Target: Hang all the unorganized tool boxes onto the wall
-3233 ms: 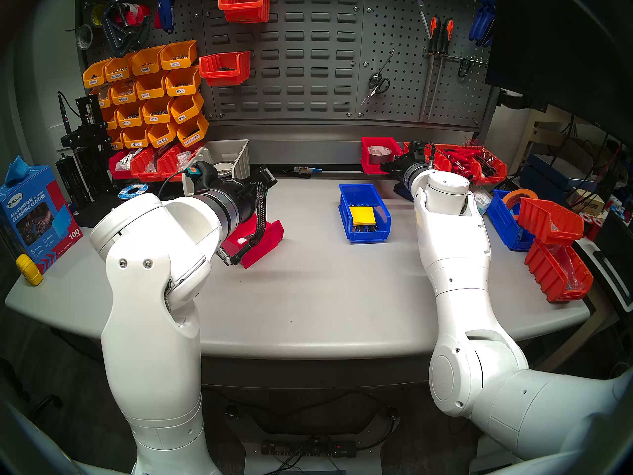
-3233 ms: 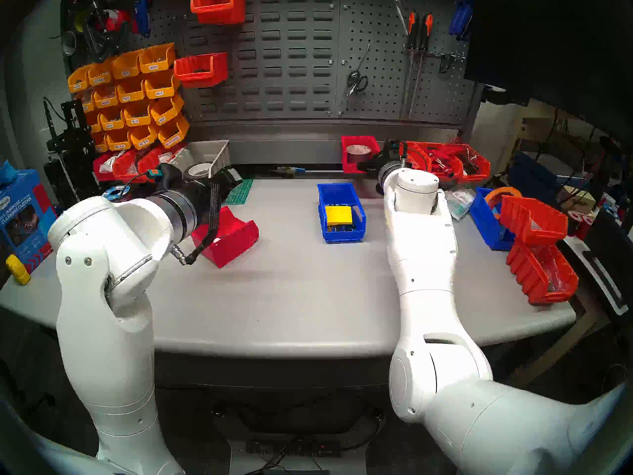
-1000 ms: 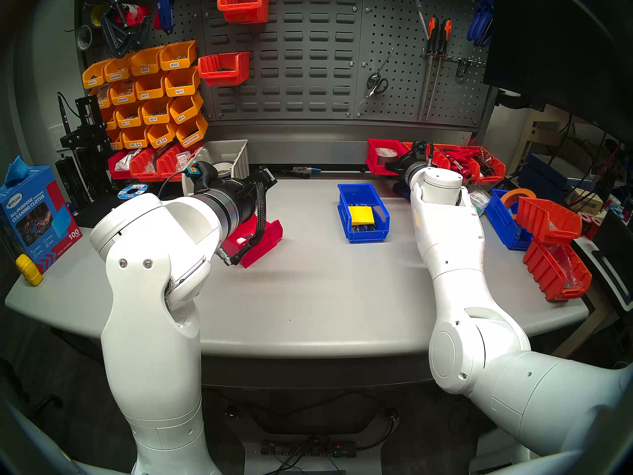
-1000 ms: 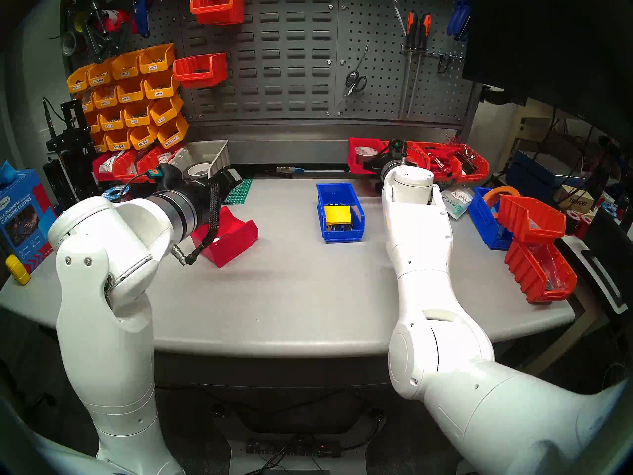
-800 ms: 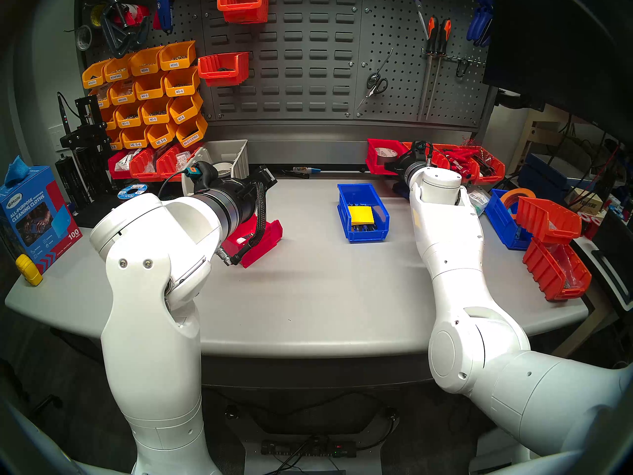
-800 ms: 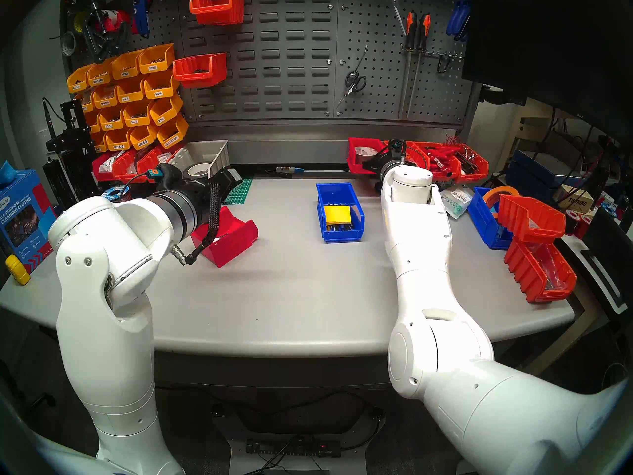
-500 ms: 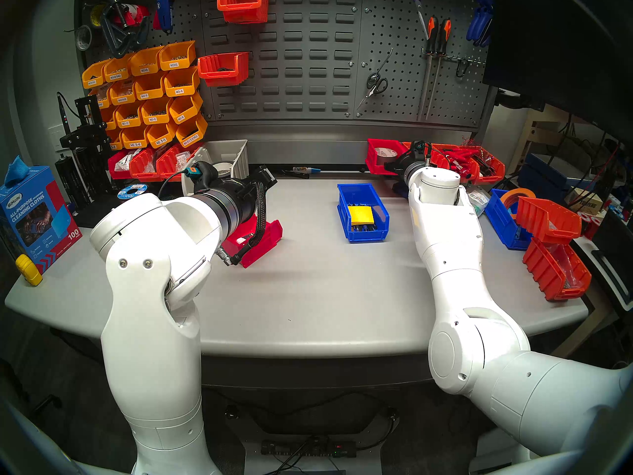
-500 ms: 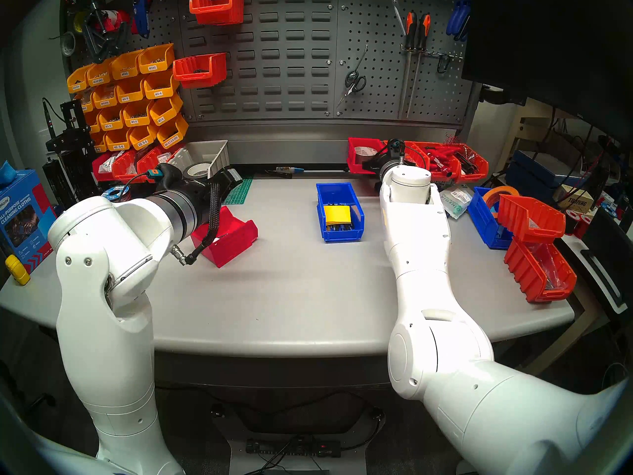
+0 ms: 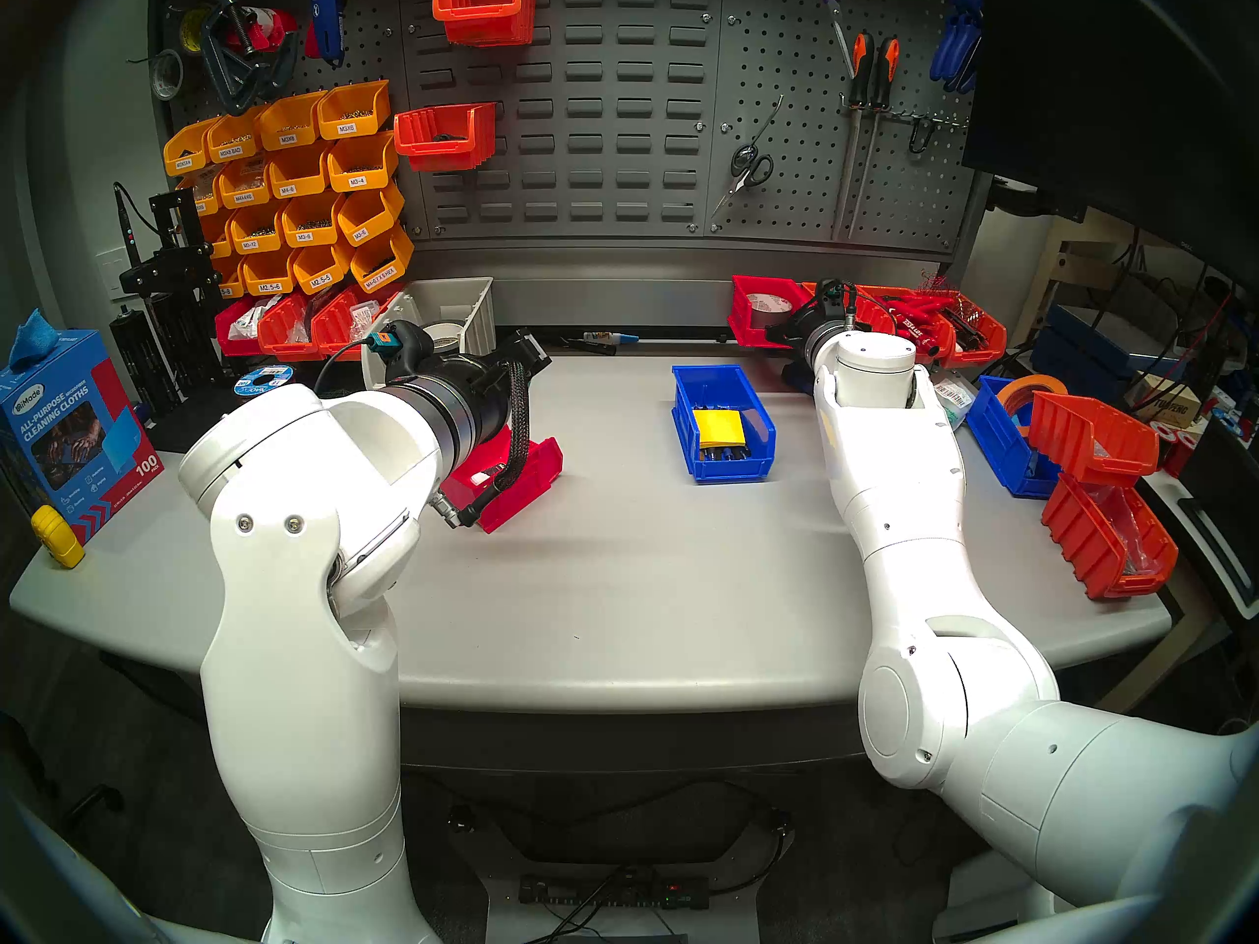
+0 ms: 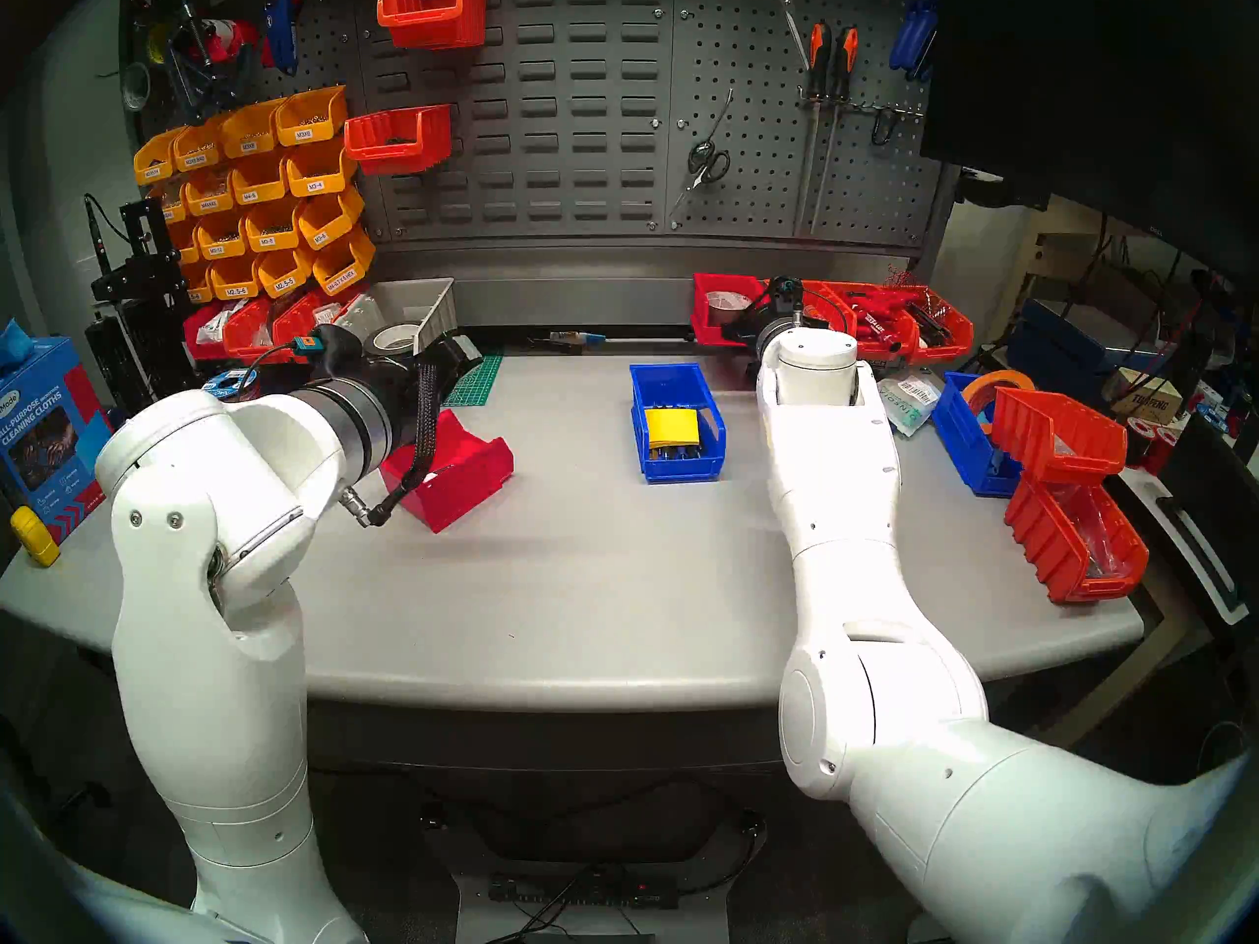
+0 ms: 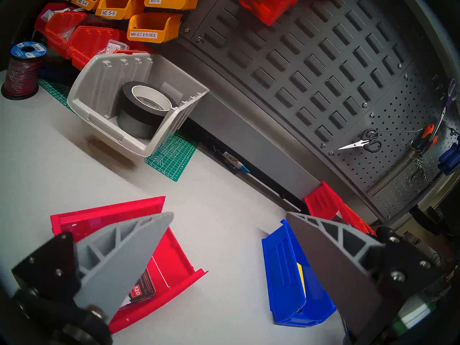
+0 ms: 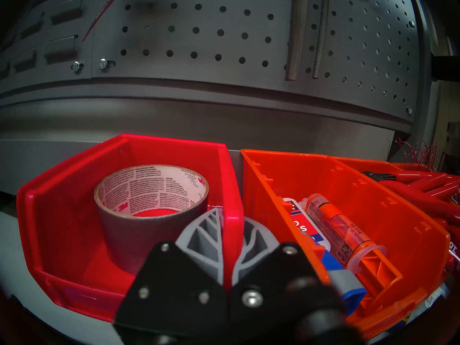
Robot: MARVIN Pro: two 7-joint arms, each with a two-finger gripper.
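Right wrist alone shows hand [image 12: 230,221] pinching red bin [image 12: 74,202].

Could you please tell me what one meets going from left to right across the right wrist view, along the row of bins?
Crimson bin → tape roll inside it → right gripper shut on that bin's side wall → orange-red bin holding a glue syringe.

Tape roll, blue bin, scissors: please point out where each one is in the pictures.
tape roll [image 12: 139,220], right wrist view, on its grey outer side
blue bin [image 9: 685,411], head left view, on its left wall
scissors [image 9: 749,167], head left view, on the black handles
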